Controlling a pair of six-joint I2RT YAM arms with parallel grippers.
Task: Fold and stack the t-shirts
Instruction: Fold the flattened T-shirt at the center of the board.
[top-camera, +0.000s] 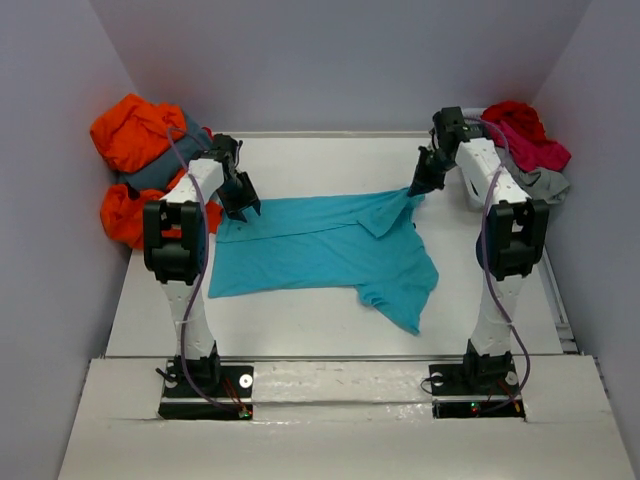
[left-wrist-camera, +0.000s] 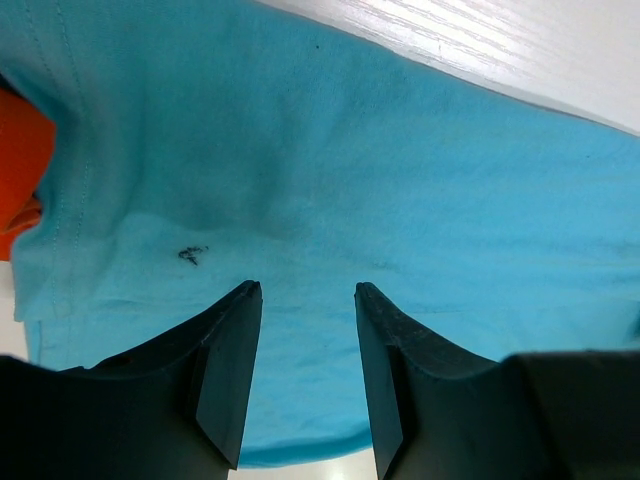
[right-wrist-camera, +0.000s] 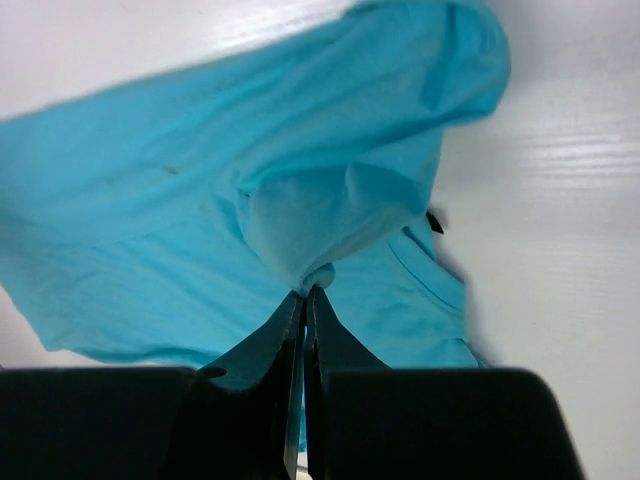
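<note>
Your right hand (right-wrist-camera: 306, 296) pinches shut on a lifted fold of the turquoise t-shirt (top-camera: 320, 250), which lies spread on the bench (top-camera: 280, 325). Your left hand (left-wrist-camera: 308, 292) hangs half open above its hem, holding nothing. You appear to be flattening the shirt; next, the left hand likely needs to grip the cloth beneath it.

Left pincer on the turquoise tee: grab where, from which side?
Likely pinch the far-left corner of the turquoise t-shirt, coming straight down from above: it lies flat there, the left pincer hangs open over it, and the right pincer pinches the far right end.
</note>
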